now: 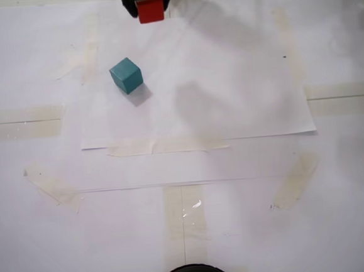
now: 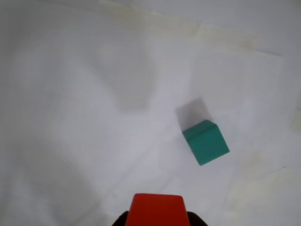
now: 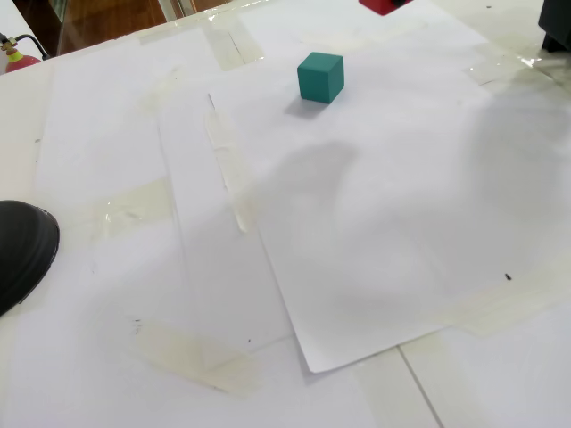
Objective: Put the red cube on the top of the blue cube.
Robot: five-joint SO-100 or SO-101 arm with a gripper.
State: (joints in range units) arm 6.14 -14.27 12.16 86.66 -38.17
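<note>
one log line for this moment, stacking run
phase: carry | pincer: shut on red cube, lifted | blue cube: on paper, bare top | stack: not yet done

red cube, teal blue cube, white paper

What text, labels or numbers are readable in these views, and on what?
None. The red cube, the blue cube and the white paper show plain faces in all three views. The tape strips carry no print. The dark round thing at the edge shows no marking.
</note>
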